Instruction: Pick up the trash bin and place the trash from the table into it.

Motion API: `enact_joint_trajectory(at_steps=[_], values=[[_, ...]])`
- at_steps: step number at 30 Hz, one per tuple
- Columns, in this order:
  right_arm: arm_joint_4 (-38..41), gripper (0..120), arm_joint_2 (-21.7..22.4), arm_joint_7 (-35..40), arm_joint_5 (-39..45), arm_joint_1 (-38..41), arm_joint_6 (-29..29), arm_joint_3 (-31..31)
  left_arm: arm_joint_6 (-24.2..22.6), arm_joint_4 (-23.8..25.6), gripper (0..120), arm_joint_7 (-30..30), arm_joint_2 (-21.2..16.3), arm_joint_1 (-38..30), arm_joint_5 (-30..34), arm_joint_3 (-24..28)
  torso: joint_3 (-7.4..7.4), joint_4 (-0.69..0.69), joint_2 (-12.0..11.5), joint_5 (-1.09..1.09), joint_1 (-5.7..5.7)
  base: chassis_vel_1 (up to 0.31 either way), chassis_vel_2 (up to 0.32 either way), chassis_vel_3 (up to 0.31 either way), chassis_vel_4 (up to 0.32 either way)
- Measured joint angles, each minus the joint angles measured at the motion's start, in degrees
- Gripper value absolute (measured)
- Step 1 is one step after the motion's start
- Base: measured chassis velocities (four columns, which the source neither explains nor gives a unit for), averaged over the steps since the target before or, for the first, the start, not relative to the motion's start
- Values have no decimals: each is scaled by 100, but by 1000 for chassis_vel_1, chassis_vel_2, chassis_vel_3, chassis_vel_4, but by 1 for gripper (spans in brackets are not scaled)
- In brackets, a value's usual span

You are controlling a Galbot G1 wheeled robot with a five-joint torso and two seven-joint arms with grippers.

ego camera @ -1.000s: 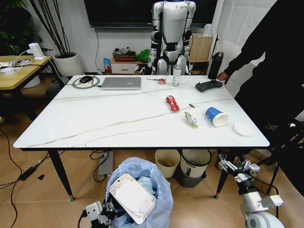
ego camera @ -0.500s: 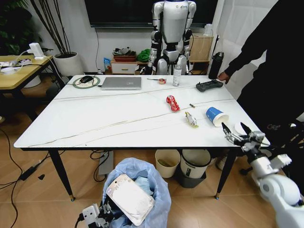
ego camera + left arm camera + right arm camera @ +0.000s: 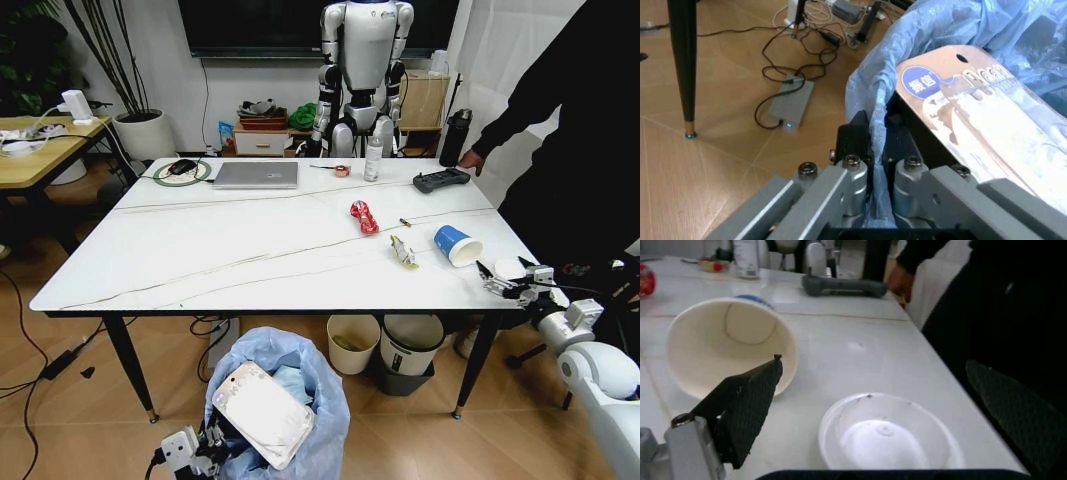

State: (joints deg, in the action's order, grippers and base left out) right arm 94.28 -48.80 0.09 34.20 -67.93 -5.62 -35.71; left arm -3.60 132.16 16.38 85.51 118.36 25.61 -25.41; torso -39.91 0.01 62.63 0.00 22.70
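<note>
- A white marble-look counter (image 3: pixel 250 250) with black legs stands in front of the robot, seen from above by the head camera.
- The trash bin (image 3: pixel 280 400), lined with a crinkly light-blue bag, sits low in front of the counter's near edge, toward the robot's left.
- The left claw (image 3: pixel 200 452) is down at the bin's near rim; in the left wrist view its fingers (image 3: pixel 853 180) are pinched tight on the bin's rim with the blue bag film between them.
- A flat white plastic pouch (image 3: pixel 262 413) sticks up out of the bin, leaning across its opening; the left wrist view shows blue and brown print on it (image 3: pixel 987 120).
- The right claw (image 3: pixel 512 283) is at the counter's right near corner, its fingers spread wide, hovering just over the edge.
- Right under that claw lies a round white plastic lid (image 3: pixel 890 437), flat on the counter.
- Just beside the lid, a blue-and-white paper cup (image 3: pixel 457 245) lies on its side, its open mouth facing the right claw (image 3: pixel 733 347).
- Farther in on the counter lie a yellowish wrapper (image 3: pixel 402 251) and a red wrapper (image 3: pixel 363 217), well apart from the claw.
- At the far edge sit a silver laptop (image 3: pixel 256 175) and a dark handheld controller (image 3: pixel 439 180).
- A person's hand (image 3: pixel 468 160) rests by the controller.
</note>
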Motion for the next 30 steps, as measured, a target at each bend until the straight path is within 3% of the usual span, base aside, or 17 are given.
enact_joint_trajectory(at_steps=[5,9,23,30], values=[[640,100,89,388,577,-32,-593,-223,-8,0,0,0,-71,-19,66,-16,0,2,0,-1,-1,0,0,0,0],[1006,100,81,63,683,-37,-1327,-586,-19,0,0,3,-149,-38,155,-39,1,0,0,-3,-1,0,0,0,0],[910,100,-73,-125,457,27,-1368,-418,-34,20,0,12,-253,-19,229,-48,0,0,0,0,-1,0,0,0,0],[834,100,-217,-127,1034,316,-1671,-263,-44,19,0,17,-195,-18,200,-19,0,2,0,0,0,0,0,0,0]])
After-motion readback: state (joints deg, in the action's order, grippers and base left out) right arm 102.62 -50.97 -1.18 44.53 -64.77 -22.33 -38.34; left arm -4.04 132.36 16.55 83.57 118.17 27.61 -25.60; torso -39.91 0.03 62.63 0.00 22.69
